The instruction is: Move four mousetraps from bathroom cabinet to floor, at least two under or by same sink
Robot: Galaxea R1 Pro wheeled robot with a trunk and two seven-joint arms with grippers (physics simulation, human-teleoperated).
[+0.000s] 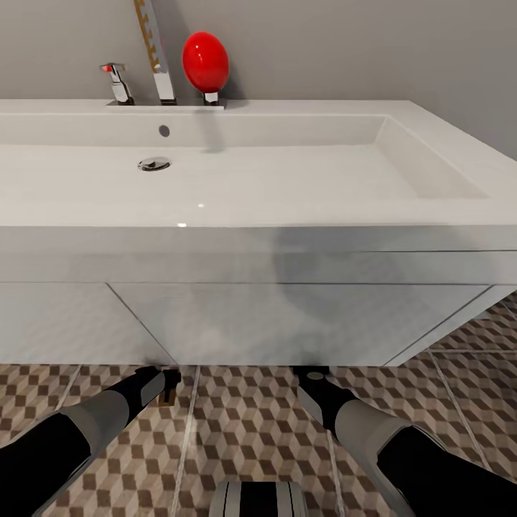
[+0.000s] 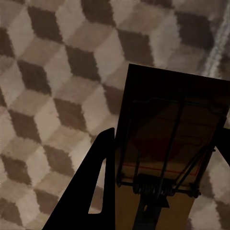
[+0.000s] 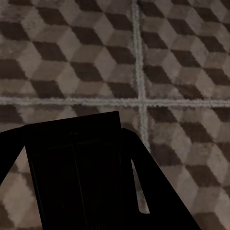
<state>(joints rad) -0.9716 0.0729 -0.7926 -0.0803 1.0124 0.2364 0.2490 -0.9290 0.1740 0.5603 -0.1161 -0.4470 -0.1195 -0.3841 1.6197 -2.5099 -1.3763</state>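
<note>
My left gripper (image 1: 166, 375) hangs low over the bathroom floor (image 1: 244, 424), right at the foot of the white vanity under the sink (image 1: 215, 187). It is shut on a mousetrap (image 2: 172, 153), a brown wooden slab with a wire spring, held between the dark fingers (image 2: 93, 191) just above the cube-pattern tiles. My right gripper (image 1: 313, 373) sits level with it, further right along the vanity's foot. It is shut on a second mousetrap (image 3: 72, 172), a very dark slab in shadow over a grout crossing. The cabinet is in view.
The white vanity front (image 1: 287, 323) stands directly ahead of both grippers, and the basin rim overhangs above. The chrome tap (image 1: 161, 72) and red ball knob (image 1: 205, 61) stand at the back by the grey wall. Open tiled floor (image 1: 474, 373) stretches to the right.
</note>
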